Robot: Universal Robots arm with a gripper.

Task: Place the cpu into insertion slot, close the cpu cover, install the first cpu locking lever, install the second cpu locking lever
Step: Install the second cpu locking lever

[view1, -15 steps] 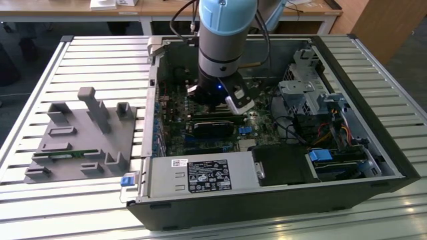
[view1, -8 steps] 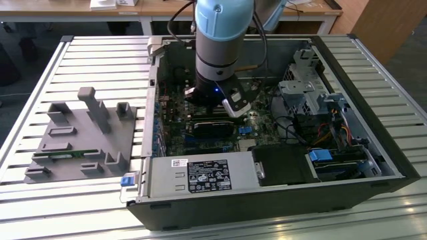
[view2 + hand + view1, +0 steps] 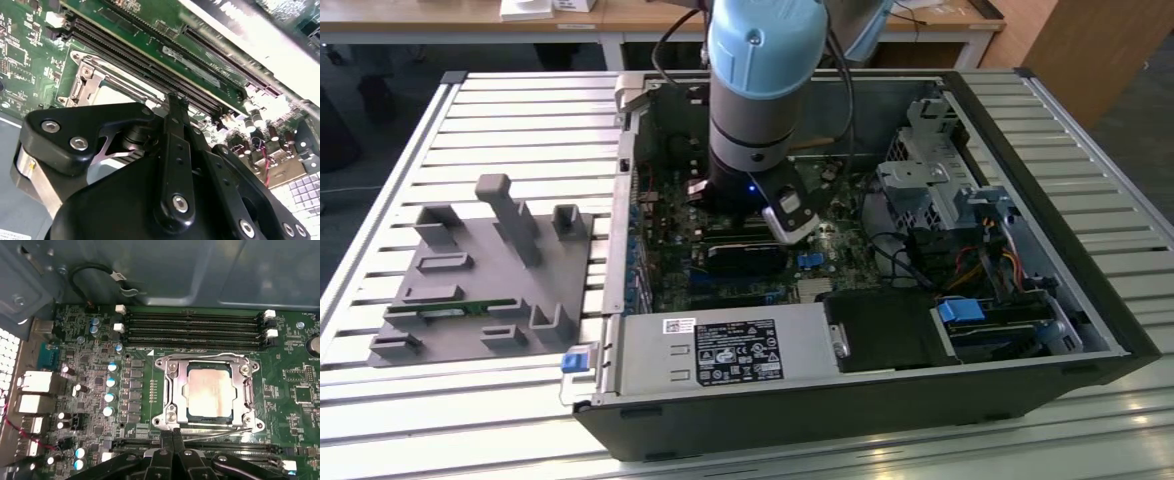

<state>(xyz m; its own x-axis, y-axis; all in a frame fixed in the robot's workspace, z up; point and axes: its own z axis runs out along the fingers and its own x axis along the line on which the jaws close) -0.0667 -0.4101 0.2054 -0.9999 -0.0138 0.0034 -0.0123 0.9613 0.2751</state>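
My gripper [image 3: 172,436] has its two fingers pressed together into one narrow tip, and I see nothing pinched between them. In the first wrist view this tip stands at the near edge of the socket frame, just beside the thin wire lever [image 3: 215,429] that runs along that edge; I cannot tell if it touches the lever.

Beyond the tip lies the cpu cover [image 3: 172,390], folded down flat over the insertion slot [image 3: 207,396]. The cpu [image 3: 209,392] sits in the slot, and its dull silver face shows through the cut-out of the cover.

I judge the lever to be light, stiff and springy, and smooth, so it may slip off a closed tip. I would take it near its bent free end. The chip and the green board [image 3: 300,390] are fragile, so no hard push there.
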